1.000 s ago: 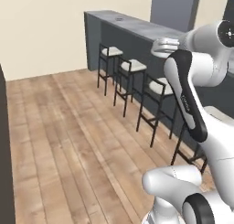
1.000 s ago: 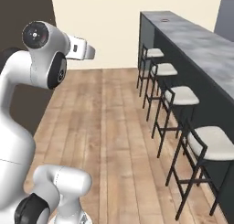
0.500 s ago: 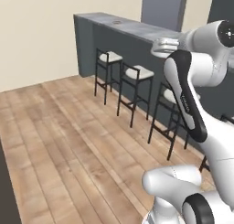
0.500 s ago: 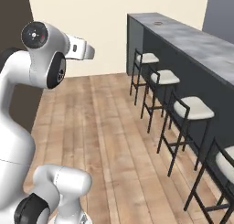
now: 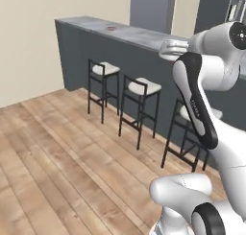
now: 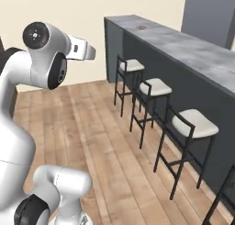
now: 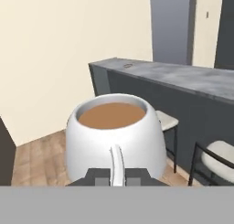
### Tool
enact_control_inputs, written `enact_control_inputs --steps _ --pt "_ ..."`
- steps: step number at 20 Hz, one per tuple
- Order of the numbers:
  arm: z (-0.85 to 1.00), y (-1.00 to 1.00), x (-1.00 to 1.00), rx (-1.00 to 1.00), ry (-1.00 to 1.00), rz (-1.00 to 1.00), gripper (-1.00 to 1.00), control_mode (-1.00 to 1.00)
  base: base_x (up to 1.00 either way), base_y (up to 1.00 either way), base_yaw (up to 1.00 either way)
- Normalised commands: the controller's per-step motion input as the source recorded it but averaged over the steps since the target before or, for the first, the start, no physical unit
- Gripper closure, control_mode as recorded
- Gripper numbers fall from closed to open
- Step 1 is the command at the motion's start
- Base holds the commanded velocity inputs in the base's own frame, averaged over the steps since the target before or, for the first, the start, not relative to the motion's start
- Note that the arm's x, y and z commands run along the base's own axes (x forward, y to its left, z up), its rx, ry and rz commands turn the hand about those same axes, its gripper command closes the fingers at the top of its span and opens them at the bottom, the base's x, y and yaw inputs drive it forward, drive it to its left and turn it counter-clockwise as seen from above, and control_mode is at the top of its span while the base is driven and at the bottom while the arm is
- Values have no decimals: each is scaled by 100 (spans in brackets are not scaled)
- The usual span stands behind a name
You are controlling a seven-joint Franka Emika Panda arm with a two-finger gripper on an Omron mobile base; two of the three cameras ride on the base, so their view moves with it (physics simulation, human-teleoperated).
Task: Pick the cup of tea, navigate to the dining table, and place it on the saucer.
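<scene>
Cup of tea (image 7: 115, 135), a white rounded cup, sits right in front of the hand camera, filled nearly to the rim with brown tea. Its thin white handle (image 7: 117, 166) runs down between the two dark fingertips of the tool (image 7: 117, 176), which is closed on that handle and holds the cup upright (the tea surface looks level). The cup is up in the air, well apart from the table (image 7: 183, 79) and nearer the camera than it.

That table, with a grey marbled top and dark slate body, stretches away behind the cup. A small round dish, the saucer (image 5: 111, 28), lies on the table top near its far end; from the right base camera it is a small dark ring (image 6: 141, 27) (too small to tell what, if anything, is in it). Black-framed stools (image 6: 155, 87) with pale seats stand in a row along the table's side, on a wooden plank floor (image 5: 57, 157). A cream wall (image 7: 55, 49) meets the table's far end.
</scene>
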Motion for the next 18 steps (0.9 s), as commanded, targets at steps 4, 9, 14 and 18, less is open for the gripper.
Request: enact_control_inputs --steps 4,9,14,18 --pt "0 0 0 0 0 0 100 100 100 59 -25" --pt "0 0 0 0 0 0 100 100 100 46 -28" --pt "0 0 0 0 0 0 100 100 100 39 -30" --pt "0 0 0 0 0 0 100 100 100 48 -31"
